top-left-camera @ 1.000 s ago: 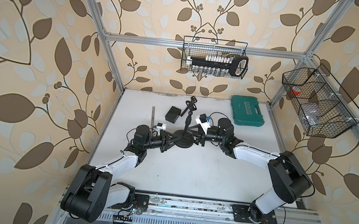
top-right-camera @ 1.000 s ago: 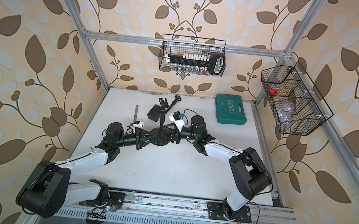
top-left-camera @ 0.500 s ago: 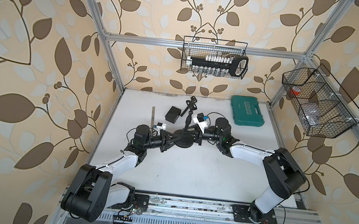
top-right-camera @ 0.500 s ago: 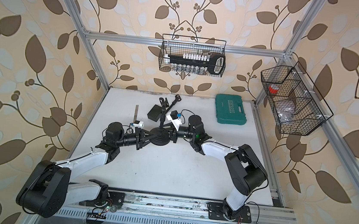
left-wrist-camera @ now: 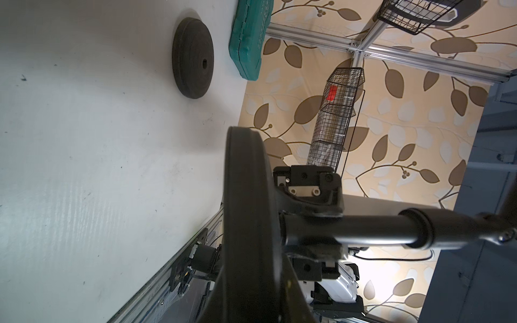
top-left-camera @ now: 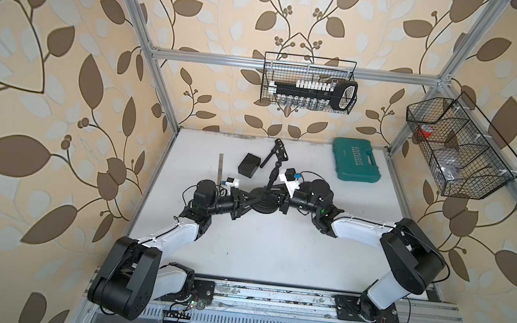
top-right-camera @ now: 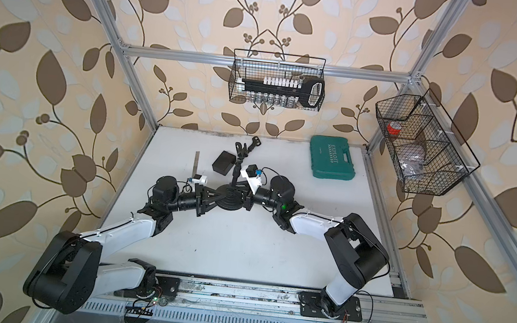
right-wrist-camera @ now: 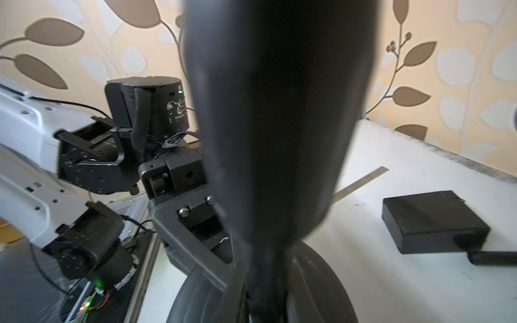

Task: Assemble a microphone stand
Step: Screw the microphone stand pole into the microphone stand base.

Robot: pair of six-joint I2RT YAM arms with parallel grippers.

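Base (top-left-camera: 262,204): centre of table (top-left-camera: 274,254); pole (top-left-camera: 273,176) rising from hub, leaning toward 12 o'clock.
Left gripper (top-left-camera: 251,199): clamped narrow on base rim, 9 o'clock side.
Right gripper (top-left-camera: 277,199): closed on pole foot, 3 o'clock side.
Handling: probably heavy, rigid, smooth-rimmed; hold by rim, turn pole low down.
Surroundings: black box (top-left-camera: 249,165) at 11 o'clock, steel ruler (top-left-camera: 220,169) at 10 o'clock, teal tool case (top-left-camera: 356,163) at 2 o'clock; none obstructing.

Robot lab cell, aluminium frame (top-left-camera: 212,56), leaf wallpaper (top-left-camera: 48,83), wire baskets (top-left-camera: 311,57)
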